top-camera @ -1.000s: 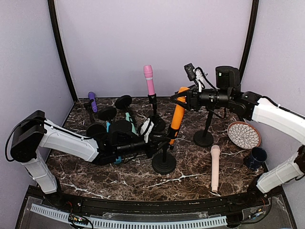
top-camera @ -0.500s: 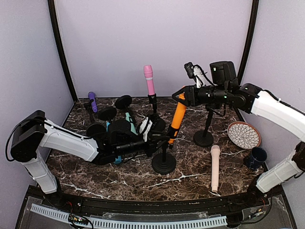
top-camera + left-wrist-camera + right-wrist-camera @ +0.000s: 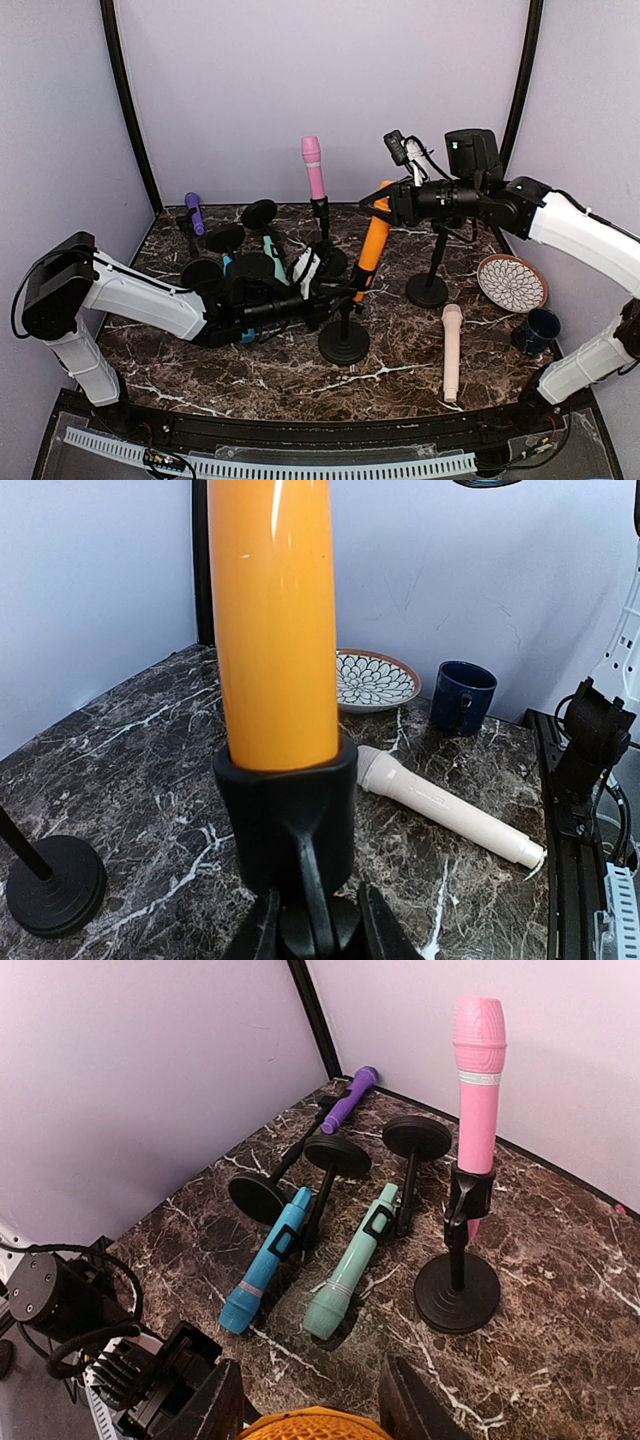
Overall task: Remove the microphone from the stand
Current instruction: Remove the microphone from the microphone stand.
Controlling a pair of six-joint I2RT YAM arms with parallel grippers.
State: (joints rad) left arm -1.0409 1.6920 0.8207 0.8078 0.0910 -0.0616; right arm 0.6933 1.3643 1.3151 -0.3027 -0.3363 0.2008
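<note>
The orange microphone [image 3: 372, 245] stands tilted in the black clip [image 3: 290, 810] of a round-based stand [image 3: 344, 345] at the table's middle. My left gripper [image 3: 335, 290] comes in low from the left and is shut on the stand's neck just under the clip, a finger on each side [image 3: 310, 925]. My right gripper [image 3: 385, 207] reaches in from the right at the microphone's top. In the right wrist view its fingers close on either side of the orange mesh head [image 3: 315, 1428], which shows only at the bottom edge.
A pink microphone [image 3: 313, 165] stands in its stand behind. Blue [image 3: 265, 1260], mint [image 3: 350, 1275] and purple [image 3: 194, 212] microphones lie at the left among toppled stands. A beige microphone [image 3: 452, 350], an empty stand [image 3: 428, 290], a patterned plate [image 3: 511, 282] and a navy mug [image 3: 537, 330] are on the right.
My right arm's wrist has turned a little and shifted at the microphone's top. The orange microphone stays in the clip. The left arm has not moved.
</note>
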